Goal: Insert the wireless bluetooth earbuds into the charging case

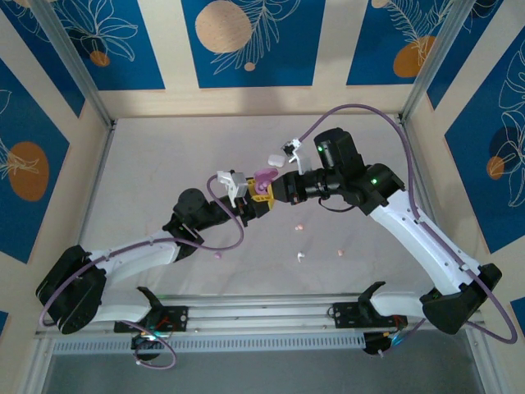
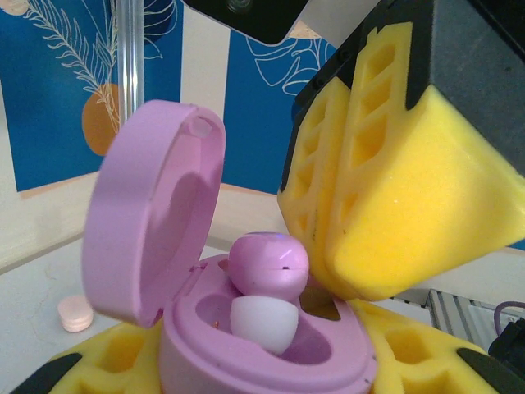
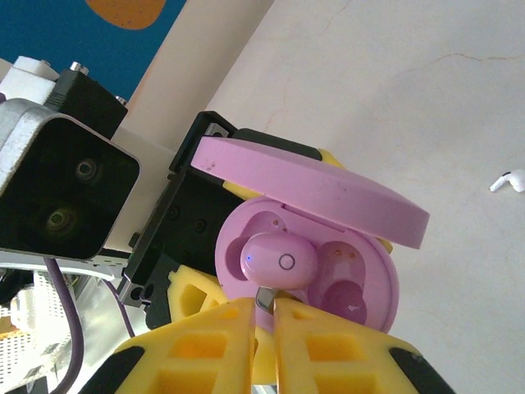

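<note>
Top external view: a pale, matt table (image 1: 148, 164) sits inside beige walls with blue panels (image 1: 246, 41) bearing white leaf outlines and orange discs; aluminium posts stand at the back corners. Four loose buds lie on the near half of the table: peach-pink (image 1: 299, 226), white (image 1: 300, 257), pink (image 1: 337, 251) and pale purple (image 1: 216, 255).

Mid-table, the left gripper (image 1: 259, 195) clamps its ribbed yellow foam pads (image 2: 107, 355) on both sides of the purple charging case (image 3: 365, 291). The case is a smooth, glossy plastic pebble, and its hinged lid (image 2: 156, 213) stands open.

The right gripper (image 3: 263, 305) has its yellow fingers pressed almost together, the tips just beside a pale purple earbud (image 3: 275, 261). That bud is rounded and shiny, with a soft white tip (image 2: 262, 324) pointing down. It stands tilted in one moulded well of the case, not seated flush. The neighbouring well (image 3: 340, 263) holds nothing.

In the left wrist view a small peach rounded piece (image 2: 74, 313) rests on the table beyond the lid.
</note>
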Robot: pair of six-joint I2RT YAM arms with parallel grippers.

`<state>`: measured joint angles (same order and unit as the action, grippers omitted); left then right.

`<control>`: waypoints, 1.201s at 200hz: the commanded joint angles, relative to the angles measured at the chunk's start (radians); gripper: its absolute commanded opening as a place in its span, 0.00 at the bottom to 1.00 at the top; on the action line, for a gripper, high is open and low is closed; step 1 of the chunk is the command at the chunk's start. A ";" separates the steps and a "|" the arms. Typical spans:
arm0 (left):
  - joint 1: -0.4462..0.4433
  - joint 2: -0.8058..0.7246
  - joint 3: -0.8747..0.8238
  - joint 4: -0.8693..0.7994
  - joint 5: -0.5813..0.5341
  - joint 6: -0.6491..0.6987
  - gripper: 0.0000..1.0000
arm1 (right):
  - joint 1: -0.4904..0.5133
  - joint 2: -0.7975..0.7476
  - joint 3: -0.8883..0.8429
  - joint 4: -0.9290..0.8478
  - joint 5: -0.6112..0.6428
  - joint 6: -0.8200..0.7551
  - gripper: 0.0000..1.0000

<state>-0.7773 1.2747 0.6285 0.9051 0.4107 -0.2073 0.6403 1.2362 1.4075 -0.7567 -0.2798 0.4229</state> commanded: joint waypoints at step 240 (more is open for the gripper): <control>-0.014 -0.029 -0.002 0.039 0.027 0.018 0.33 | -0.007 0.044 0.056 0.009 0.064 0.002 0.17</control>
<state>-0.7773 1.2709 0.6224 0.8982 0.4114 -0.2005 0.6353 1.2686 1.4384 -0.7647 -0.1894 0.4198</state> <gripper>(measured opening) 0.360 0.165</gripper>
